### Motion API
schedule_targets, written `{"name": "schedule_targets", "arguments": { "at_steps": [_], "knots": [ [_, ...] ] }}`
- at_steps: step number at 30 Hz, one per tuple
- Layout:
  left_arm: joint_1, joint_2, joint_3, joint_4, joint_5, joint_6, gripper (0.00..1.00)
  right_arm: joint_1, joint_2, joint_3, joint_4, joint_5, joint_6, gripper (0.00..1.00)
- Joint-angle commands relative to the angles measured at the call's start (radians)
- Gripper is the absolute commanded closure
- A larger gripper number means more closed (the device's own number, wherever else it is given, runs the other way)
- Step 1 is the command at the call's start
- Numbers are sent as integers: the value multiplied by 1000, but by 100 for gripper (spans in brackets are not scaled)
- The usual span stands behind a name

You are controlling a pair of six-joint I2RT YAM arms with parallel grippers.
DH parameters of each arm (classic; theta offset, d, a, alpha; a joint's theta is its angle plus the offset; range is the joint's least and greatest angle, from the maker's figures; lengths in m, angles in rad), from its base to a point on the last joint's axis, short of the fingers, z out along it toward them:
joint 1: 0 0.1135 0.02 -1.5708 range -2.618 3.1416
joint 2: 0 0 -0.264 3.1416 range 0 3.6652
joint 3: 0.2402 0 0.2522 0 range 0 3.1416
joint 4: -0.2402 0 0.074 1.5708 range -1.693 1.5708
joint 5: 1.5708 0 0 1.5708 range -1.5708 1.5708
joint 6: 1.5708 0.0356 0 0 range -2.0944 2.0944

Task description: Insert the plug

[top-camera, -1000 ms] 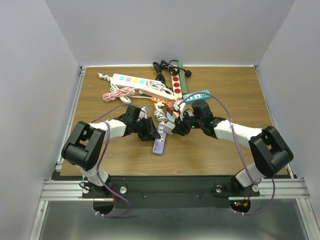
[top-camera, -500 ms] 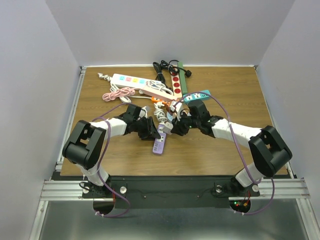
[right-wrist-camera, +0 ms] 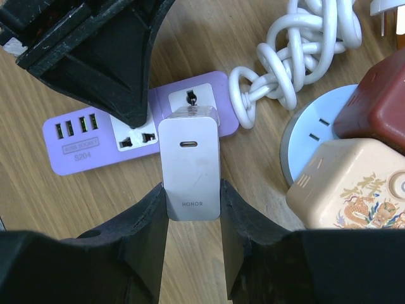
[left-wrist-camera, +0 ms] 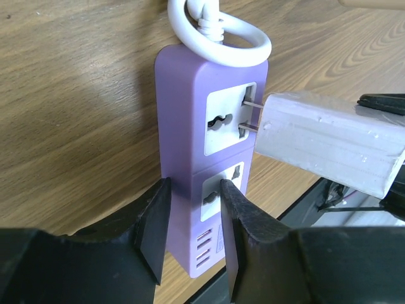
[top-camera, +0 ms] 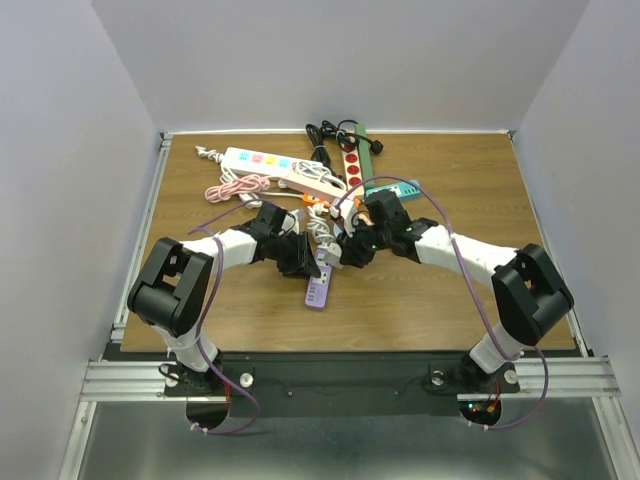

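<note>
**Charger** (right-wrist-camera: 188,161): white block, clamped between the fingers of the right tool (right-wrist-camera: 190,202) and projecting ahead of its tips. The prongs (left-wrist-camera: 250,117) are part-way into the strip's upper socket (left-wrist-camera: 228,117). Bare metal shows, so it is not seated.

**Strip** (left-wrist-camera: 183,114): purple, tipped up on its side edge on the counter (left-wrist-camera: 76,126). The left tool (left-wrist-camera: 192,234) is closed across its thickness at the lower socket. The charger is just ahead of those tips, and the cord (left-wrist-camera: 218,31) loops beyond.

**Hazards (judged):**
- The charger appears tilted to the socket face, so an off-axis push could jam or bend the prongs.
- The strip is pinched at one spot only and may pivot or skid under the push.
- The smooth charger may slide back between the right fingers.

**Pose:** both arms reach low over the counter and converge at mid-counter. The tools face each other, each angled down at the strip.
</note>
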Motion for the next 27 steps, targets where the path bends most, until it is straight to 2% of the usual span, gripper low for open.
{"name": "schedule_targets", "arguments": {
  "at_steps": [1,8,18,22,25,27],
  "knots": [
    [3,60,-40,-178,-281,128,63,28,57,27,-79,56,-26,98],
    [3,43,-41,-137,-262,138,61,46,86,80,-148,117,-35,98],
    [3,77,0,-89,-235,146,41,78,80,132,-255,166,-29,98],
    [3,94,49,-101,-240,186,29,85,83,148,-293,191,-23,99],
    [3,117,86,-98,-222,203,26,85,72,142,-312,223,-17,99],
    [3,129,105,-92,-200,212,28,83,67,143,-322,247,-11,99]
  ]
}}
